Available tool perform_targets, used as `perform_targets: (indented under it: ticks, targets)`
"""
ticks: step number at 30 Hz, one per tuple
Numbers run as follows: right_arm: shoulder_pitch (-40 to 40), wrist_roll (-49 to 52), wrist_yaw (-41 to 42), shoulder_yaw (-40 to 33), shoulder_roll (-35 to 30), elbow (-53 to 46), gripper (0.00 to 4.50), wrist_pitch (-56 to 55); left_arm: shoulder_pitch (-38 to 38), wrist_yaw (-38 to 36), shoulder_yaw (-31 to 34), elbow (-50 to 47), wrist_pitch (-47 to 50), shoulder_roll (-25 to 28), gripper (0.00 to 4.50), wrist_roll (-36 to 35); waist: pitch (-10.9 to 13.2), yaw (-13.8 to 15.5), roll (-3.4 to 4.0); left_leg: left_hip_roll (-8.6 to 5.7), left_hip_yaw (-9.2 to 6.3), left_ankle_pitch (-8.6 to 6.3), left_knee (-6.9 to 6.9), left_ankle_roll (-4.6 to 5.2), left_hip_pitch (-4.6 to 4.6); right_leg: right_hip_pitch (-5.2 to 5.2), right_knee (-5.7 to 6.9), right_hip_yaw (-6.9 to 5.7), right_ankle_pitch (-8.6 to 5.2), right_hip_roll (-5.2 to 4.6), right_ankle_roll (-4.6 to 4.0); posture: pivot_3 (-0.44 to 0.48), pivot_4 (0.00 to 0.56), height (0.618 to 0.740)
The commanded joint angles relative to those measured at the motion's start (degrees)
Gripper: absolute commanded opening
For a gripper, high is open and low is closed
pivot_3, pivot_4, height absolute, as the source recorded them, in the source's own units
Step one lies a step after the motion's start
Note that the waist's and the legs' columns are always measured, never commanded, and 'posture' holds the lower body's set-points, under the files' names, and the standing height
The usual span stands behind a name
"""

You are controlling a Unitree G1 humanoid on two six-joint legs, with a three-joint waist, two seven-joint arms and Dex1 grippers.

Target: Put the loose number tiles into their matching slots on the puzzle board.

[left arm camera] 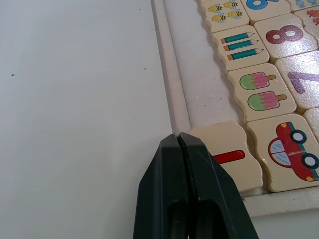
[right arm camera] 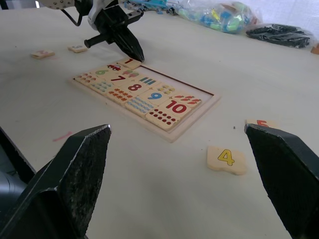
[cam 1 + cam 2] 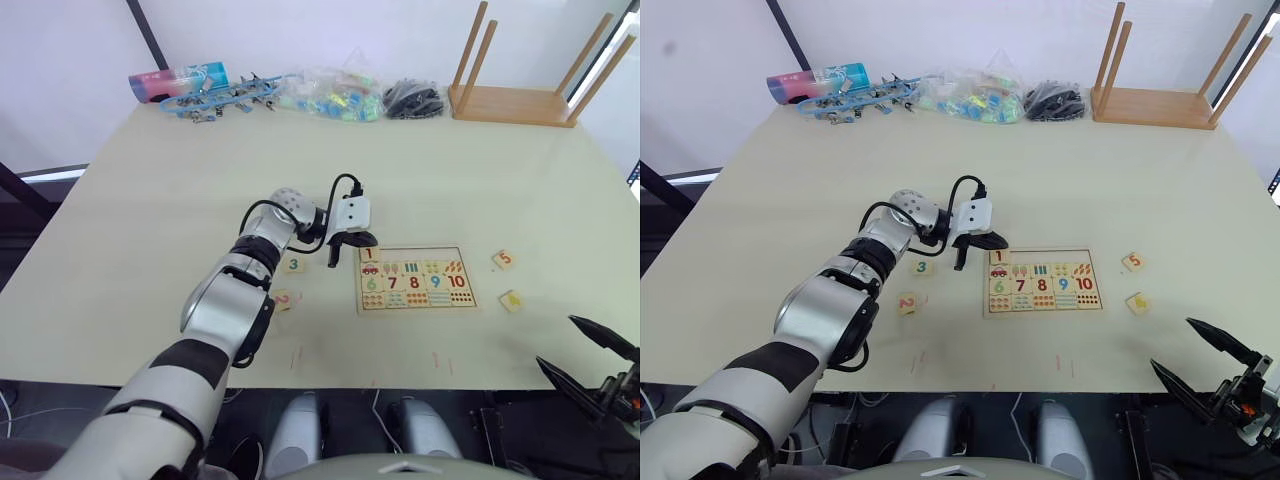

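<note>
Just beyond closed left jaws, seated 1 tile (image 1: pixel 234 157).

tile 1 (image 3: pixel 370 254) slotted in puzzle board (image 3: pixel 415 277) | tiles 2 (image 3: pixel 283 298), 3 (image 3: pixel 294 265), 4 (image 3: pixel 511 300), 5 (image 3: pixel 504 260) loose beside

At the table's (image 3: pixel 150 200) far edge we see an upturned wooden stool (image 3: pixel 520 100) at two o'clock, bagged clutter (image 3: pixel 330 97) at twelve.

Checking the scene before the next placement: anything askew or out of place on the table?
Mostly tidy. The 1 tile sits in the puzzle board's corner slot, with the shut left gripper at its edge. The 2, 3, 4 and 5 tiles lie loose around the board. An upturned stool stands at the table's far edge.
</note>
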Motion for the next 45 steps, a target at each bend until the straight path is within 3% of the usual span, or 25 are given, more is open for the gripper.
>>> perform_targets:
  ticks: [1,37,45]
  targets:
    - [0.59,0.56,-0.01,-1.38,-0.22,-1.9,4.5,-1.02,-0.88,-0.42,0.8,-0.63,-1.76,-0.2,0.03,-0.29,0.0,0.0,0.0,0.0,0.0,0.0,0.0,0.0,0.0,0.0,0.0,0.0,0.0,0.0,0.0,0.0,0.15,0.737]
    - [0.43,0.63,-0.04,-1.61,-0.75,-1.8,4.5,-0.82,0.5,-3.5,0.9,-0.79,-2.72,0.49,0.03,-0.47,0.0,-0.01,0.01,0.0,0.01,0.0,0.0,0.0,0.0,0.0,0.0,0.0,0.0,0.0,0.0,0.0,0.15,0.737]
    - [-0.12,0.71,-0.36,-1.61,-0.55,-1.0,4.5,-0.72,0.65,-8.96,7.83,-3.48,2.94,1.36,0.03,-8.42,0.0,-0.01,0.0,0.01,0.01,0.0,0.0,0.0,0.0,0.0,0.0,0.0,0.0,0.0,0.0,0.0,0.15,0.737]
